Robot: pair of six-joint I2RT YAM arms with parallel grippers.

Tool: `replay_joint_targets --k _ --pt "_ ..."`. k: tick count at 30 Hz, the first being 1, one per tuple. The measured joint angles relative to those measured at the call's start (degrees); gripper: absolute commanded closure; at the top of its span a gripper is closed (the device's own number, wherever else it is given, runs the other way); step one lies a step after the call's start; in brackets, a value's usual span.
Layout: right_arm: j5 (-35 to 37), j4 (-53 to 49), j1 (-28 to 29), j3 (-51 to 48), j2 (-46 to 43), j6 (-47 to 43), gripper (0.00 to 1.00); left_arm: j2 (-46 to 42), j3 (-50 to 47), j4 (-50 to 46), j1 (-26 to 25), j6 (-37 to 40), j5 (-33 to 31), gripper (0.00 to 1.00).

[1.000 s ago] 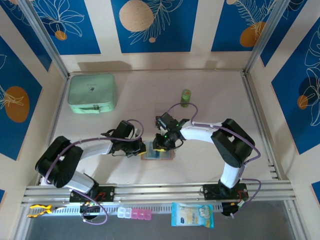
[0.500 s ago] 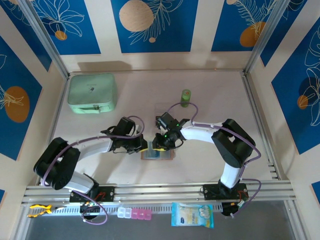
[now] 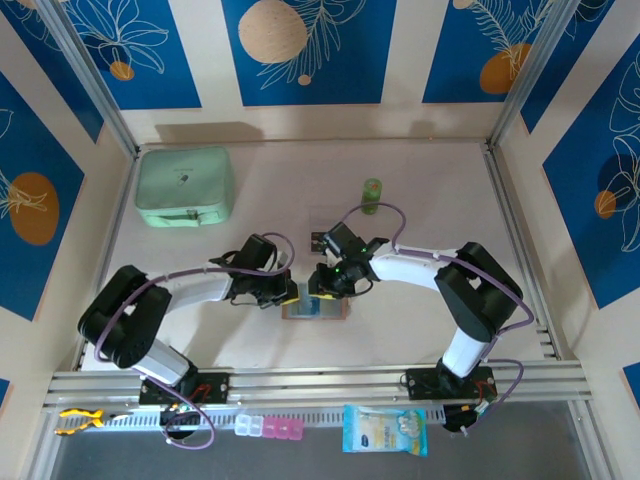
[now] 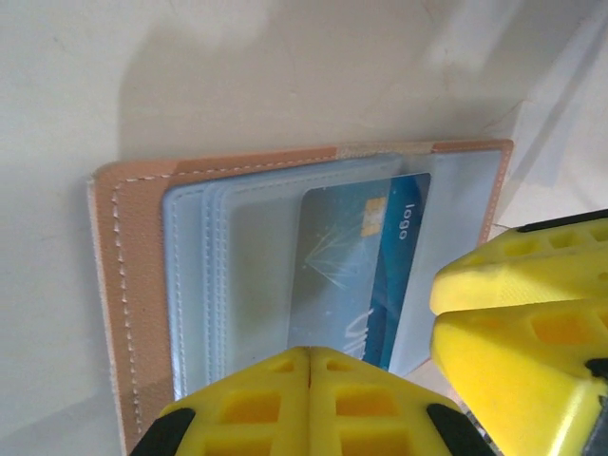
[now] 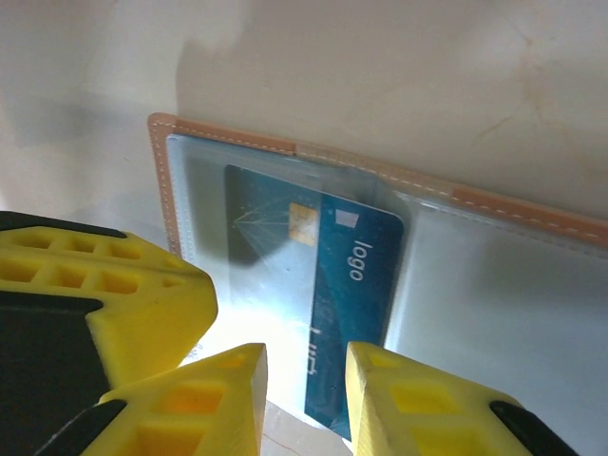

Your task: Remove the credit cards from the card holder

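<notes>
The tan card holder (image 3: 316, 310) lies open on the table between both grippers. Its stitched tan border (image 4: 133, 285) frames grey-blue pockets. A blue credit card (image 4: 380, 256) printed "logo" sticks partway out of a clear pocket. My left gripper (image 4: 310, 353) is shut, most likely pinching the holder's near edge (image 3: 287, 294). My right gripper (image 5: 306, 380) hovers over the blue card (image 5: 356, 285) with its jaws a little apart, the card's near corner lying flat below the gap. From above, the right gripper (image 3: 322, 287) sits at the holder's far edge.
A mint-green zip pouch (image 3: 185, 187) lies at the back left. A small green bottle (image 3: 372, 195) stands behind the holder, with a faint clear box (image 3: 328, 218) near it. The metal rail (image 3: 320, 380) runs along the table's near edge.
The left gripper has slid slightly right toward the holder. The right gripper has shifted a little right and its jaws have widened very slightly.
</notes>
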Motion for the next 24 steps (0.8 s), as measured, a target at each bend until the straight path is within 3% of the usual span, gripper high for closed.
replay_joint_targets --k 24 --pt "-4.87 5.66 -1.64 -4.07 1.25 2.25 0.71 1.11 0.02 -0.72 0.00 1.29 -0.24 1.00"
